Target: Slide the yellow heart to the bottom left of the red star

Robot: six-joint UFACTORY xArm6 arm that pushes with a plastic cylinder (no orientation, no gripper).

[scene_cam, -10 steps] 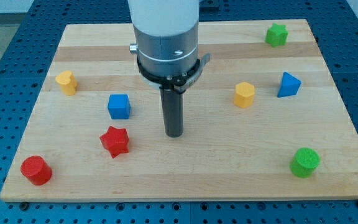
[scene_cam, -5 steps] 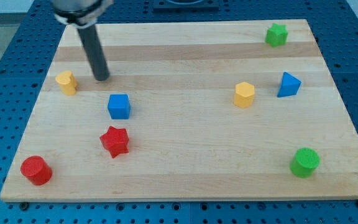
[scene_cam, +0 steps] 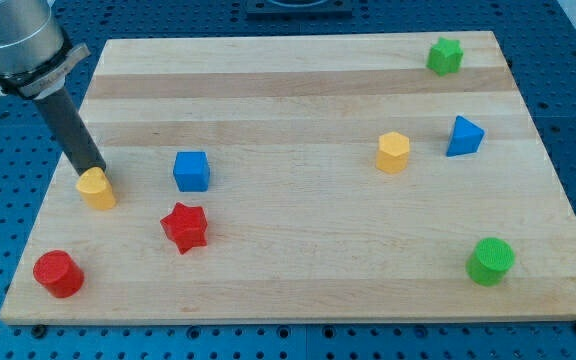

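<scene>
Tip [scene_cam: 90,171] down at the far edge of the yellow heart [scene_cam: 97,189], touching it. No jaws on this arm, only the rod. Yellow heart on the board's [scene_cam: 298,290] left side, left of the blue cube [scene_cam: 191,171], up-left of the red star [scene_cam: 185,227]. Red cylinder [scene_cam: 58,274] nearer, at the left corner.

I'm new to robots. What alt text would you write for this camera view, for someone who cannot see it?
My tip touches the upper edge of the yellow heart at the wooden board's left side, with the red star down to the heart's right. A blue cube, red cylinder and four more blocks lie scattered around.
</scene>
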